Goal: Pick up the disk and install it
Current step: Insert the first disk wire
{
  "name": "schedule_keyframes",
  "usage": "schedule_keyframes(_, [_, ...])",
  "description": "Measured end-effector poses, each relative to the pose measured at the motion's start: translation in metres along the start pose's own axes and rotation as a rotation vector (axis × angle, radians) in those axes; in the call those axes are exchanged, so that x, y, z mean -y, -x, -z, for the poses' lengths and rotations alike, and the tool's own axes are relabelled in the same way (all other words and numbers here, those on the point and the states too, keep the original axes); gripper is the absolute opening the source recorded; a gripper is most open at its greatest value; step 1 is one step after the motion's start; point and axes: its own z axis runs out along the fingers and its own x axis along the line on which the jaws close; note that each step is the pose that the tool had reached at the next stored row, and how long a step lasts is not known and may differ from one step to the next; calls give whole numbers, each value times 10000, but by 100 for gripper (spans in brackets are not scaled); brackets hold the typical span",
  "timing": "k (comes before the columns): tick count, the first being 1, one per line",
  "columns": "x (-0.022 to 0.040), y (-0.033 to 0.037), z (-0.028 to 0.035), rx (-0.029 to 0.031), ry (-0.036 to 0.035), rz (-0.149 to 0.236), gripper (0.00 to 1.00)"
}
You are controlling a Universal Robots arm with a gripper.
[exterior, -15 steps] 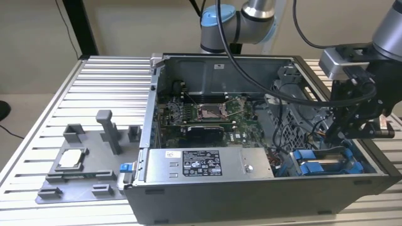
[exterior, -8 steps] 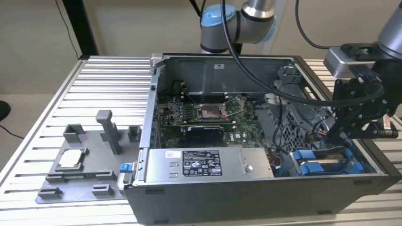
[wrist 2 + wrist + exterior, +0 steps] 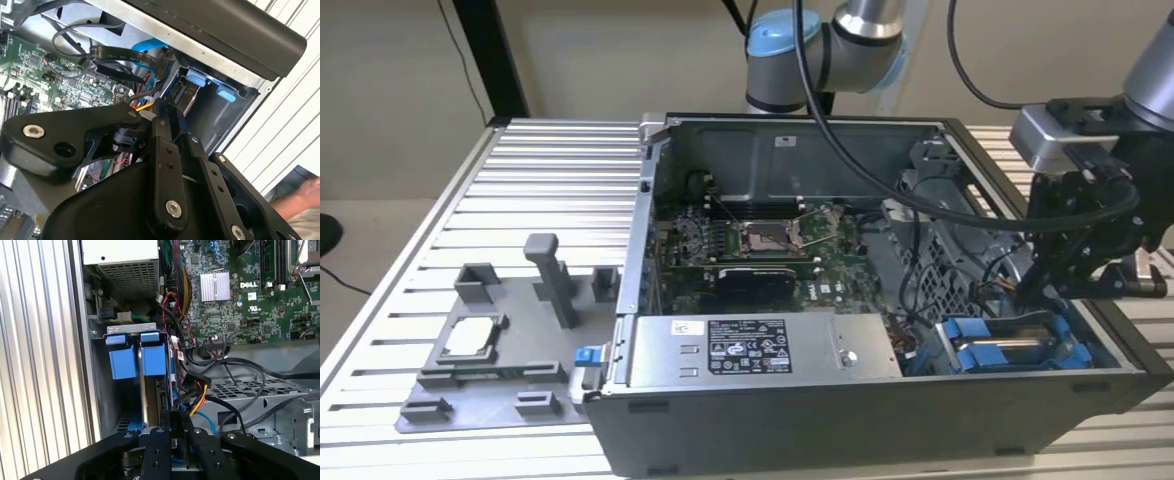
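The disk sits in the drive bay at the front corner of the open computer case, on the exterior view's right, clipped in its bright blue frame. In the first wrist view the blue frame stands on edge, and the disk's thin grey side runs from it toward me. In the second wrist view the blue frame shows past the fingers. My gripper hangs just above the bay. Its fingers are pressed together in both wrist views, and the gripper has its tips right at the disk's near end. Nothing shows between them.
A second blue frame stands beside the disk. Black, red and yellow cables crowd the bay's other side. The motherboard and grey power supply box lie inside the case. A grey fixture holding a small chip rests on the slatted table. A person's hand is nearby.
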Motion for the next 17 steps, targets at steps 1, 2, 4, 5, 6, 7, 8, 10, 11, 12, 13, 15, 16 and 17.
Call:
schedule_keyframes(1, [6, 0, -7, -22, 7, 5, 0])
schedule_keyframes(2, [15, 1, -15, -49, 17, 12, 0])
schedule_keyframes(4, [36, 3, -28, -102, 47, 32, 0])
schedule_keyframes(5, [47, 4, -33, -130, 68, 45, 0])
schedule_keyframes(6, [59, 5, -37, -165, 97, 61, 0])
schedule_keyframes(7, [73, 7, -41, -203, 132, 81, 0])
schedule_keyframes(8, [87, 8, -45, -240, 167, 101, 0])
schedule_keyframes(10, [111, 10, -53, -321, 238, 146, 0])
schedule_keyframes(11, [119, 11, -56, -363, 267, 167, 0])
schedule_keyframes(12, [121, 11, -59, -396, 282, 180, 0])
schedule_keyframes(13, [121, 11, -62, -420, 287, 186, 0])
schedule_keyframes(15, [121, 11, -71, -452, 286, 189, 0])
schedule_keyframes(16, [121, 12, -75, -467, 285, 190, 0])
schedule_keyframes(17, [121, 15, -79, -480, 284, 191, 0])
